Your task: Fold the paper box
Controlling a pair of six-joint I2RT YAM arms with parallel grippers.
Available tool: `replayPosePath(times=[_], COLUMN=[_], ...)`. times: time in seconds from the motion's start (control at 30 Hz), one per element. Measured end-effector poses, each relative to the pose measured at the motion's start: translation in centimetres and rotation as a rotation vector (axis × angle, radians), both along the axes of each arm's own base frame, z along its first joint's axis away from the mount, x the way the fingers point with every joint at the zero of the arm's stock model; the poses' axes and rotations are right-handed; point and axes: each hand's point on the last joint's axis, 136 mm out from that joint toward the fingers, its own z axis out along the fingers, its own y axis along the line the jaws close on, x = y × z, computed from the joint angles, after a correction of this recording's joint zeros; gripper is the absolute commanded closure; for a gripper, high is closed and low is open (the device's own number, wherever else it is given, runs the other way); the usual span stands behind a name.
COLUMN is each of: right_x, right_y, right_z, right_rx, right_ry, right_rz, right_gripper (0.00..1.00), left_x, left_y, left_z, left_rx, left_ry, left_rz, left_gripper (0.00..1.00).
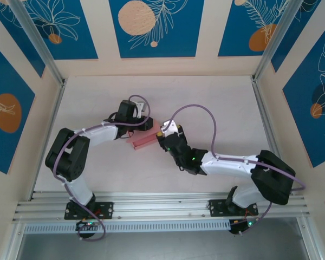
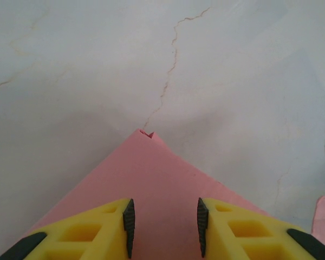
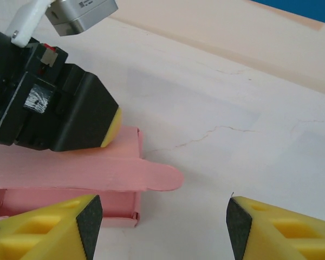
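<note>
The pink paper box (image 1: 145,141) lies mid-table between my two grippers. In the right wrist view it is a shallow tray with a lid panel (image 3: 70,168) folded over it, and a rounded tab (image 3: 168,176) pokes out to the right. My left gripper (image 1: 145,124) is over the box's far side, one yellow fingertip (image 3: 112,125) down on the lid. In its own view the left gripper (image 2: 164,225) stands partly open over a pink panel (image 2: 151,173), with nothing pinched. My right gripper (image 3: 163,225) is wide open just off the tab end, gripping nothing.
The pale marbled tabletop (image 1: 216,103) has hairline cracks (image 2: 170,70). Aluminium rails (image 1: 262,108) and patterned blue walls close in the sides and back. Purple cables (image 1: 197,108) loop over both arms.
</note>
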Motion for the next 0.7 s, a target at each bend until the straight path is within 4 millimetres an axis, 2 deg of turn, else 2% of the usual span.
replayPosePath(times=[0.13,0.23,0.43,0.57,0.7], right_x=[-0.1,0.7,3.9,6.5,9.0], right_y=[-0.7,-0.9,-2.1,-2.3,-1.2], right_z=[0.9,2.1,6.9,9.0,7.8], right_rx=[-0.008,0.016,0.163,0.263,0.291], right_ry=[0.035,0.079,0.173,0.263,0.408], right_rz=[-0.019,-0.034,-0.076,-0.064,-0.019], right_gripper=[0.33,0.32,0.3,0.32,0.38], left_x=[0.0,0.0,-0.5,-1.3,-2.3], left_y=[0.0,0.1,0.3,1.0,1.8], left_z=[1.2,2.8,6.0,6.0,4.5], left_rx=[-0.009,-0.024,-0.051,-0.033,-0.003], left_ry=[-0.025,-0.058,-0.119,-0.111,-0.075], left_rz=[0.002,0.0,-0.002,0.008,0.019], left_gripper=[0.63,0.63,0.63,0.64,0.64])
